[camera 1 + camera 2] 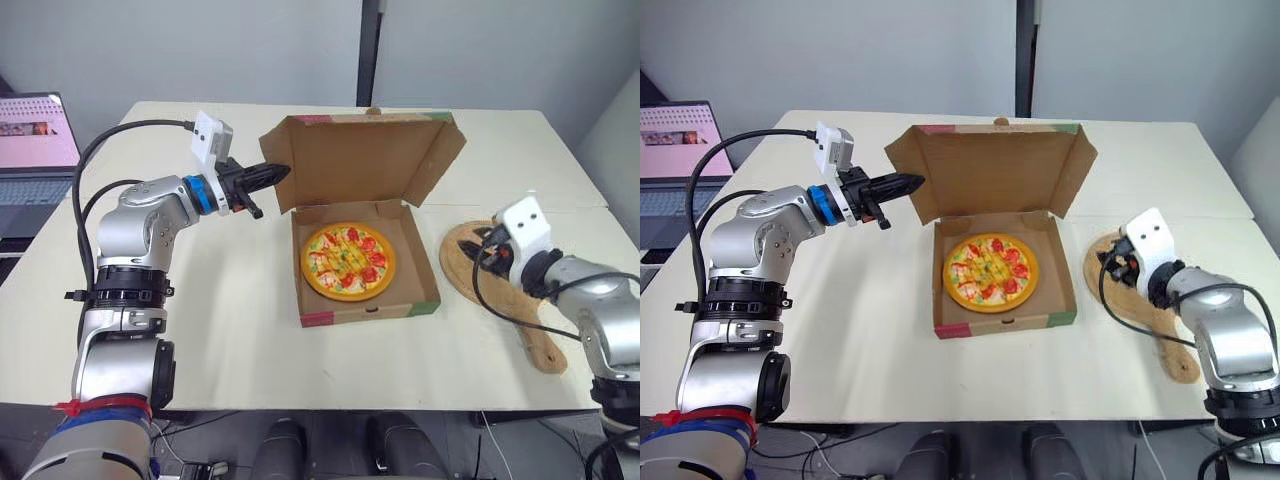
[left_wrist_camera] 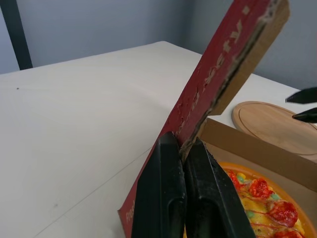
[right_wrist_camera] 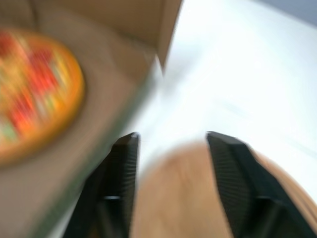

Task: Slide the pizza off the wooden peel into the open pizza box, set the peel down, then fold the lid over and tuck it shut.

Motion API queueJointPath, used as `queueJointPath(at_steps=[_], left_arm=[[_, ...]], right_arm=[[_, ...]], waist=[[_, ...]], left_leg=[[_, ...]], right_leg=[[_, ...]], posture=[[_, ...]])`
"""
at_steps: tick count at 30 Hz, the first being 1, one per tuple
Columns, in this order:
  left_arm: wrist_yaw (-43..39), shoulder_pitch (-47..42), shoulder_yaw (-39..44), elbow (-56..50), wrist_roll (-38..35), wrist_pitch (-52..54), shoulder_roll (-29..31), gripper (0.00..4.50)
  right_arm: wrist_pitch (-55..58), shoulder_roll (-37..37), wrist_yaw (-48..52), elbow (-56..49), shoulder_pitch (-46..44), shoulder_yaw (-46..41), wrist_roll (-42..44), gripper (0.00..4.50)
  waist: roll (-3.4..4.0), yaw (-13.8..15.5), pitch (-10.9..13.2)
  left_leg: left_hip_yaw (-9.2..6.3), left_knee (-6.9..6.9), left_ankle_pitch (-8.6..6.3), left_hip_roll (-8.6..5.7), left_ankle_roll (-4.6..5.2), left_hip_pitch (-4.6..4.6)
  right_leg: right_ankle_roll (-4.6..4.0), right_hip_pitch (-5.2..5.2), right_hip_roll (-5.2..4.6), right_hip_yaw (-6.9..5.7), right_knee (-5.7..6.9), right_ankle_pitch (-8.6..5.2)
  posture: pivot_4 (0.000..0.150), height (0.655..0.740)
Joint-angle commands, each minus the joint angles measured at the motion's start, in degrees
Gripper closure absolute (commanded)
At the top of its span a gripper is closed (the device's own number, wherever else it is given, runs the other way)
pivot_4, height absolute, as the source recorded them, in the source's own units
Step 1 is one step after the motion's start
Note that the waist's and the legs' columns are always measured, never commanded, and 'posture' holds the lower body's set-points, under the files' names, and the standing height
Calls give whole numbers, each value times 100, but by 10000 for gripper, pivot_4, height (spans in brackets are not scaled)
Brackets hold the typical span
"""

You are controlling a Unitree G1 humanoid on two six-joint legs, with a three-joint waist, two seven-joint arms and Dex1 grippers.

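Ok so the big white table (image 1: 230, 330) takes up most of what you see, and sitting pretty much in the middle of it is the open pizza box (image 1: 370, 312), plain brown cardboard with red and green bits on the corners. Its lid (image 1: 355, 160) stands up at the back, leaning a little away from the robot, with the side flaps sticking out on both ends. Off at the far left edge of the table there's a laptop (image 1: 35, 150) with its screen lit up pink. The wooden peel (image 1: 540, 345) lies flat on the table just to the right of the box, not touching it, round end next to the box and the handle pointing back toward the robot's side. The pizza (image 1: 348, 261) is already in the box base, flat on the bottom, round with red and yellow toppings, sitting toward the left side. Now the hands: the left gripper (image 2: 181, 144) reaches in from the left and its two black fingers are clamped tight on the left edge of the lid, cardboard pinched right between them. The right gripper (image 3: 171, 136) is over the round end of the peel with its fingers partly open and the wood showing between them; can't tell if the tips actually touch the wood.
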Motion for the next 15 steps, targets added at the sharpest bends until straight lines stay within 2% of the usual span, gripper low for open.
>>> queueJointPath(at_steps=[1,3,9,15], left_arm=[[-45,-236,118,-4,3,-159,24,45000],[-87,-255,111,24,4,-194,21,45000],[-262,-265,49,90,75,-372,48,45000],[-784,-224,113,178,-33,-366,208,45000]], right_arm=[[-651,-144,275,-121,240,432,-260,37852],[-813,-144,417,-189,381,702,-321,44677],[-679,-52,667,-500,409,1058,-251,44677],[-155,78,783,-1152,486,1150,31,44677]], waist=[[0,-7,0],[0,-6,0],[-1,9,0],[-1,11,0]], left_leg=[[-1,1,0,4,0,1],[-6,4,0,9,0,1],[-6,8,0,8,-1,-2],[-8,7,0,10,-1,-1]], right_leg=[[17,0,5,-1,0,-10],[18,1,14,-1,1,-10],[18,2,14,2,1,-10],[17,2,15,-1,1,-10]], posture=[[1500,7316],[1500,7316],[1500,7316],[1500,7316]])
